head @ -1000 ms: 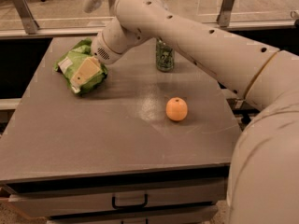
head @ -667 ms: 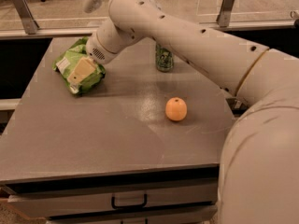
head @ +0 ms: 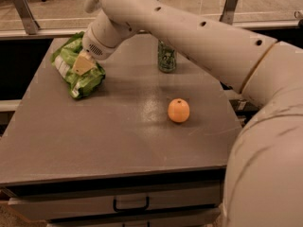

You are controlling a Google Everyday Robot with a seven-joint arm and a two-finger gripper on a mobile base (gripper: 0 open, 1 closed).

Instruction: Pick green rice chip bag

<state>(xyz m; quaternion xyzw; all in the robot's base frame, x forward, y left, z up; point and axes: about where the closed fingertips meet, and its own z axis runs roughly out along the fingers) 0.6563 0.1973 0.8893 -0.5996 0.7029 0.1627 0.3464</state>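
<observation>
The green rice chip bag (head: 75,74), crumpled lime-green foil with white label patches, lies at the back left of the grey table (head: 118,141). My gripper (head: 85,64) is down on the bag's upper middle, and a tan part of it rests against the foil. The white arm (head: 189,27) reaches in from the right and hides the rest of the gripper and the bag's far right edge.
An upright dark green drink can (head: 166,56) stands at the back centre, partly behind the arm. An orange (head: 178,110) sits right of centre. A drawer with a black handle (head: 131,204) is under the table's front edge. A rail runs behind the table.
The arm has swung a little to the left and the gripper sits further up on the bag. The bag has shifted slightly left. The can and orange have not moved.
</observation>
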